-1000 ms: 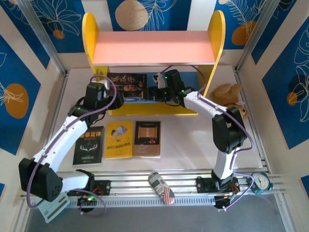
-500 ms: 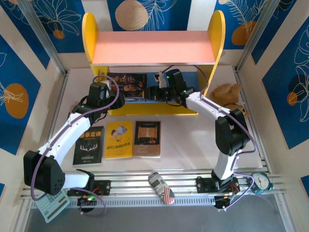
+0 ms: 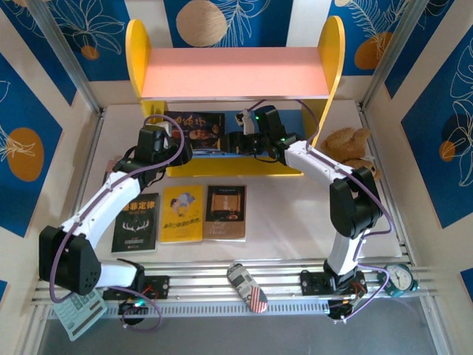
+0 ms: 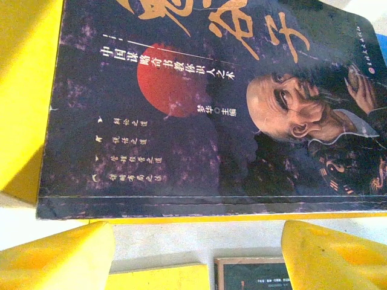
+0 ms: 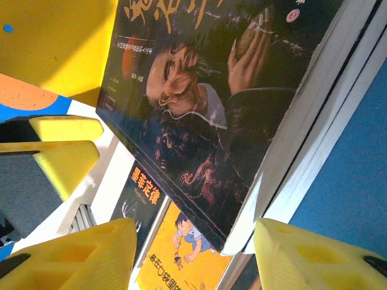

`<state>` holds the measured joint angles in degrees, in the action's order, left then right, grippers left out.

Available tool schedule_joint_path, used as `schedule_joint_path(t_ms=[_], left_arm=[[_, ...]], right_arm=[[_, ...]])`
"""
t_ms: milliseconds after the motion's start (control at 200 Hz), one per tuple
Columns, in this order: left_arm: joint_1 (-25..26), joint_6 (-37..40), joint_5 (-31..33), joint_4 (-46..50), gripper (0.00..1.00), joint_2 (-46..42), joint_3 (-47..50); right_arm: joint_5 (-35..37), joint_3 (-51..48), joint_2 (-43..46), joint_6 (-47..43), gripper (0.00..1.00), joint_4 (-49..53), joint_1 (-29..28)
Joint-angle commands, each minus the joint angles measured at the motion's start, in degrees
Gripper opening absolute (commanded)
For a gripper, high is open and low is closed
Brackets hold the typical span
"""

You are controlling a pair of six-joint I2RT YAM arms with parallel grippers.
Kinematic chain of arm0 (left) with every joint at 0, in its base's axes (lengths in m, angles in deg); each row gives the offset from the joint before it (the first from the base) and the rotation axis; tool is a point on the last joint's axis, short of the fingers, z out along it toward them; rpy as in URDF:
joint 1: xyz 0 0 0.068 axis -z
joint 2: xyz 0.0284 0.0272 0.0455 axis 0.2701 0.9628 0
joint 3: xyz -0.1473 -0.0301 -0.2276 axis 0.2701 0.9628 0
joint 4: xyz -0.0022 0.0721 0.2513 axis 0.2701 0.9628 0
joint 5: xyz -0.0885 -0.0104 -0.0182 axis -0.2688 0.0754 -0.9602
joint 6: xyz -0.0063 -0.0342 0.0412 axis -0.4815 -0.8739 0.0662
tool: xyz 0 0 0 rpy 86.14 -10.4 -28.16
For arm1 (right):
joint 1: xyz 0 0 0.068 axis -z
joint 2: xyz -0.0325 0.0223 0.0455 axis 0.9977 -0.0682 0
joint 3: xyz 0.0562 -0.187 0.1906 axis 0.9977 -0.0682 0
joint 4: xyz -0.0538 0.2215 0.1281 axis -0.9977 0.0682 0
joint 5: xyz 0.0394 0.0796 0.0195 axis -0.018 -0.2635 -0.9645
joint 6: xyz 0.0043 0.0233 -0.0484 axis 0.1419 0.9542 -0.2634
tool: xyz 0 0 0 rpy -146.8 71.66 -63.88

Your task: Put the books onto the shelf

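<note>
Over the last second the left arm has swung its elbow inward and pushed its wrist a little closer to the shelf (image 3: 137,52). The right arm has only crept forward, and the dark blue portrait book (image 3: 194,124) has stayed where it was.

That book lies face up on the shelf's blue lower board, under the pink top board, with its near long edge at the yellow front lip. White page edges show beneath it in the right wrist view. Whether they belong to a 2nd book I cannot tell.

It is a thin paperback, so I judge it light, floppy if held by 1 corner, and slick on its glossy cover. A pinch across the spine or a long edge should carry it best, and a flat push on an edge would slide it deeper.

The left gripper (image 4: 193,257) is spread and empty, its fingertips just short of the book's near edge. The right gripper (image 5: 193,254) is also apart, straddling the book's corner without clamping it.

3 books wait flat on the table in front: the black book with gold title (image 3: 136,222), the yellow book (image 3: 182,213) and the brown-black book (image 3: 226,212).
</note>
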<state>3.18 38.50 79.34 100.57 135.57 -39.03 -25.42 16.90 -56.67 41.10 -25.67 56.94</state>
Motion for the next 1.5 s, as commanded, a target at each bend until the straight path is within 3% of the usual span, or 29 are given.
schedule_joint_path(t_ms=[0, 1496], left_arm=[[-0.97, 0.87, 0.19, -1.58, 0.73, 0.59, 0.58], [-1.04, 2.36, 0.29, -1.81, 0.73, 2.52, -1.67]], right_arm=[[-1.42, 0.33, 1.72, 0.15, 0.55, -1.03, -0.24], [-3.05, 4.15, -1.84, 0.62, 0.55, -0.61, -0.39]])
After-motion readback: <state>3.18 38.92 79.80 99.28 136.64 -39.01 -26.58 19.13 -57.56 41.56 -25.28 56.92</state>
